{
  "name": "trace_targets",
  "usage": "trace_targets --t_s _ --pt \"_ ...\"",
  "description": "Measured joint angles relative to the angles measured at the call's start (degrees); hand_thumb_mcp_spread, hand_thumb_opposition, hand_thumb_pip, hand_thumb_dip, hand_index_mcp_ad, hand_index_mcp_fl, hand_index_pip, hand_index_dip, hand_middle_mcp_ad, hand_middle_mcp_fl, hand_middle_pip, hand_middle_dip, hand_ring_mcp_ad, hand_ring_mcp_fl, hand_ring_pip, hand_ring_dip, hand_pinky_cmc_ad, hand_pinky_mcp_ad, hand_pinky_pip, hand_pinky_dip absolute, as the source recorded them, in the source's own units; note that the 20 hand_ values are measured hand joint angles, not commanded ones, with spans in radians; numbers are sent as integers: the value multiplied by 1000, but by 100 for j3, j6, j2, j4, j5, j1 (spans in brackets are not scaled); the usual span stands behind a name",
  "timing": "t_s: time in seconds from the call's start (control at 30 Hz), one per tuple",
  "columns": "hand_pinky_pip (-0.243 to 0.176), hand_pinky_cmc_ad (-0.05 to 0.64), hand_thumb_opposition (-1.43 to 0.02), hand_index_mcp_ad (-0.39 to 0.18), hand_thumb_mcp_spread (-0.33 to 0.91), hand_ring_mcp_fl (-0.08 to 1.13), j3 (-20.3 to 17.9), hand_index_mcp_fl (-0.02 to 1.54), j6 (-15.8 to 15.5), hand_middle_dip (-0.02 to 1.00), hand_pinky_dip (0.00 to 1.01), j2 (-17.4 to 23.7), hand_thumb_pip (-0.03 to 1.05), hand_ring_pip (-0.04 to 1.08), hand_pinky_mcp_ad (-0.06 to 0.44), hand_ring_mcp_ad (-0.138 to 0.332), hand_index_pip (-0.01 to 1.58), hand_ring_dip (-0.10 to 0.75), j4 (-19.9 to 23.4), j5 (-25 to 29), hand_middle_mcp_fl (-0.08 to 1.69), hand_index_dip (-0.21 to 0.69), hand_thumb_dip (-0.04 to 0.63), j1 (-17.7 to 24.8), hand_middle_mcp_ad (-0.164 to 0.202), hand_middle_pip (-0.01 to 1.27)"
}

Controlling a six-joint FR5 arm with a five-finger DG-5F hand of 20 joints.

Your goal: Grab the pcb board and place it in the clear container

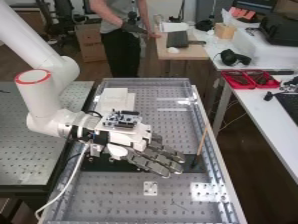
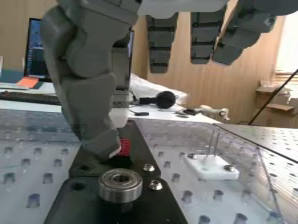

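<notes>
My hand (image 1: 133, 139) is open, fingers straight over the black plate (image 2: 73, 205), probably lined up to pinch the red bit (image 2: 125, 146), likely the pcb. It's near my thumb on the plate; contact unclear.

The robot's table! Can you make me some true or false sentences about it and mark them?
1. The robot's hand is squeezed into a fist. False: its fingers are stretched out.
2. A round metal ring sits on the black plate. True.
3. The little block with thin pins sticking up is black. False: it is white.
4. In the high view, the red trays are on the white table at the right. True.
5. The robot's arm is green all over. False: it is white, with a red ring.
</notes>
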Motion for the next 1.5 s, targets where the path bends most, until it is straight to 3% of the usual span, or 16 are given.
trace_targets --t_s 0.47,1.5 --pt "-75 311 -866 -250 712 47 13 342 52 155 182 -63 414 93 168 199 1445 5 60 -38 101 260 255 -90 40 154" --pt "-75 312 -862 -250 709 47 193 337 79 155 182 -181 414 91 159 194 1419 9 -100 -215 101 260 255 -119 40 152"
